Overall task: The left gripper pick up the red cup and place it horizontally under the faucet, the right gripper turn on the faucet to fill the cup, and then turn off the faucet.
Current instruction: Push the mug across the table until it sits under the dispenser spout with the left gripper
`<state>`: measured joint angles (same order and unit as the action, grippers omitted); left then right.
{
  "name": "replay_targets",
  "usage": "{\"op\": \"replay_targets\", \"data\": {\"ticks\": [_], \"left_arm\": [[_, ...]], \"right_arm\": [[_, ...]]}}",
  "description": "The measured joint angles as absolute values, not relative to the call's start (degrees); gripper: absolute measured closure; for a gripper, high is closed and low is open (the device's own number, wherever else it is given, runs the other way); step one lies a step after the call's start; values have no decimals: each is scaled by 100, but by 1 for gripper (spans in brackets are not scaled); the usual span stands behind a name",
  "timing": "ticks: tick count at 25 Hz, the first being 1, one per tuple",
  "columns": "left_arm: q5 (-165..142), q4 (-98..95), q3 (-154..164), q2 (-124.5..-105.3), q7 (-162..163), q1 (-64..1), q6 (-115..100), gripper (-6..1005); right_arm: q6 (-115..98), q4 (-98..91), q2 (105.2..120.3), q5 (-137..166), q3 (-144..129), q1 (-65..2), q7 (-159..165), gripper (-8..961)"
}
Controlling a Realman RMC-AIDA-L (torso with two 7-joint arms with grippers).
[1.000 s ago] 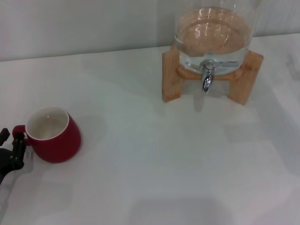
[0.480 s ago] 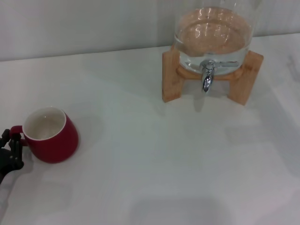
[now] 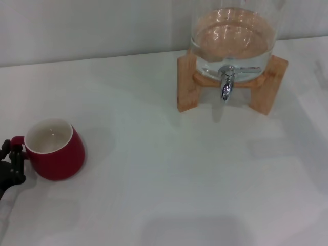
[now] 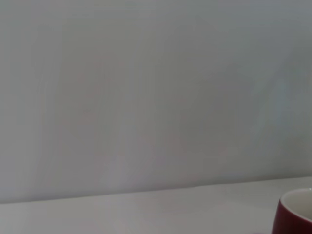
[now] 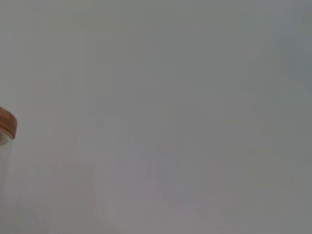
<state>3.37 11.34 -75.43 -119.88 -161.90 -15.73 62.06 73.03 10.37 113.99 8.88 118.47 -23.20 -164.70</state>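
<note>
Since a second ago the red cup [image 3: 54, 149] has slid a little toward the table's left edge and turned slightly, and the left gripper [image 3: 11, 165] has stayed in place at the handle.

From the head camera, the cup stands upright near the left edge of the white table [image 3: 164, 169], its white inside showing and its loop handle pointing at the gripper. The black fingers [image 3: 15, 154] sit right at the handle, seemingly closing around it, though whether they truly grip it I cannot tell. Taking the handle would make sense, as it keeps the cup level for carrying. Well apart, at the far right of the table, the faucet [image 3: 226, 84] points down from the glass dispenser [image 3: 233, 36] on its wooden stand [image 3: 187, 84]; nothing is beneath its spout yet.

From the left wrist camera, only a corner of the red cup shows, close by, on the table.

From the right wrist camera, the right gripper is not seen; only an edge of the dispenser shows, suggesting that arm waits parked.
</note>
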Motion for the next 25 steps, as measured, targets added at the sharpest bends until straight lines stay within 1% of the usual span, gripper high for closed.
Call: {"op": "replay_targets", "data": {"ticks": [12, 18, 25], "left_arm": [[223, 1383, -7498, -11988, -16189, -1582, 6235, 854], [-98, 1483, -7486, -12000, -16189, -1703, 6231, 854], [-245, 1750, -7061, -12006, -16182, -1837, 6179, 854]], "right_arm": [[7313, 1037, 11399, 887, 11848, -2320, -16470, 336], [7324, 1037, 11400, 887, 11848, -2334, -16470, 336], [7381, 1037, 11433, 887, 11846, -2349, -16470, 336]]}}
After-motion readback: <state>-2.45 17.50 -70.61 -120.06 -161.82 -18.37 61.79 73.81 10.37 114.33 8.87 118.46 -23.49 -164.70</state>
